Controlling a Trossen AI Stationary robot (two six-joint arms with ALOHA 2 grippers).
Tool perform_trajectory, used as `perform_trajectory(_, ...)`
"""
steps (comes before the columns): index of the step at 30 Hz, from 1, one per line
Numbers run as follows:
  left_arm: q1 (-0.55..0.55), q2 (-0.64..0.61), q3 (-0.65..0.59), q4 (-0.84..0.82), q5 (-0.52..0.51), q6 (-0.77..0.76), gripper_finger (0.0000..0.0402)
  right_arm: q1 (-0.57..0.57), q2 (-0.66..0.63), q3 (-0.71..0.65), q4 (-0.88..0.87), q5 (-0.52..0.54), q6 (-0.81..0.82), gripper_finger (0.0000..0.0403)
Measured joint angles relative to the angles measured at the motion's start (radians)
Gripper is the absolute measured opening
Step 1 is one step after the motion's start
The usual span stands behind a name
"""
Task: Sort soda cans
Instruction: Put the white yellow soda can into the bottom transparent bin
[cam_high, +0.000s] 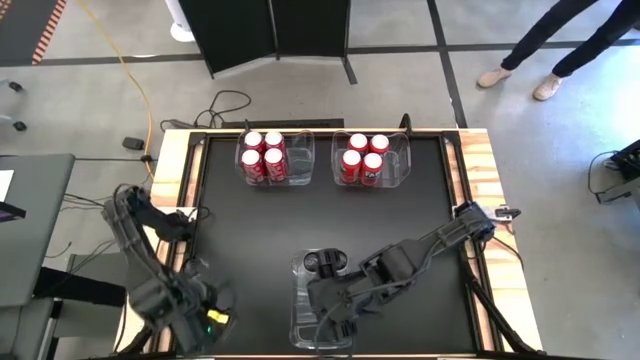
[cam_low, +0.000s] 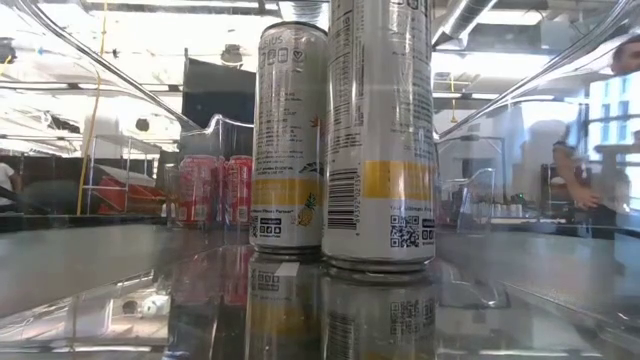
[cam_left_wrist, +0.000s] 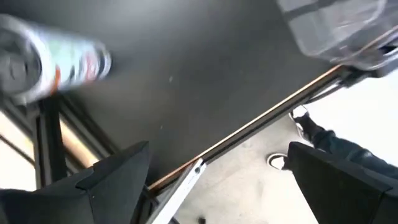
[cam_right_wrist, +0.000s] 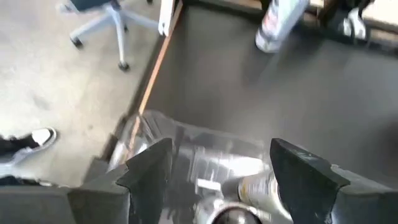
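Right pincer (cam_high: 335, 318) hangs over the near clear bin (cam_high: 296, 300) at the bench's (cam_high: 320, 215) front edge. Fingers (cam_right_wrist: 149, 171) are spread wide in the right wrist view, holding nothing. Directly beneath them, inside that bin, stand silver cans (cam_right_wrist: 258, 186); the low view shows two of these tall pale cans (cam_low: 380, 140) upright, side by side, touching or nearly so. From above, two dark can tops show just beyond the pincer at the bin's far end.

Left pincer (cam_high: 195, 310) sits off the bench's front-left corner, well to the side of the right one. Its fingers (cam_left_wrist: 115, 174) are also spread wide and empty. A blurred can (cam_left_wrist: 56, 62) shows in the left wrist view, ahead of the fingers; where it rests I cannot tell.

Far from both pincers, along the bench's back edge, two more clear bins lie side by side. The left bin (cam_high: 300, 170) holds four red cans (cam_high: 263, 155) in a tight square; the right bin (cam_high: 400, 170) likewise holds four red cans (cam_high: 364, 157).

Beyond the bench, a person's legs (cam_high: 560, 45) stand on the floor.
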Motion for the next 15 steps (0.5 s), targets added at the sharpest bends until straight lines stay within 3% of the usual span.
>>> perform_trajectory(7, 0.107, -0.099, -0.061, 0.0, -0.066, 0.315, 0.0375, -0.029, -0.001, 0.076, 0.026, -0.017, -0.025, 0.0286)
perform_trajectory(15, 0.158, -0.168, -0.165, 0.001, -0.056, 0.82, 0.0375, -0.027, -0.001, 0.076, -0.028, -0.071, 0.047, 0.0286)
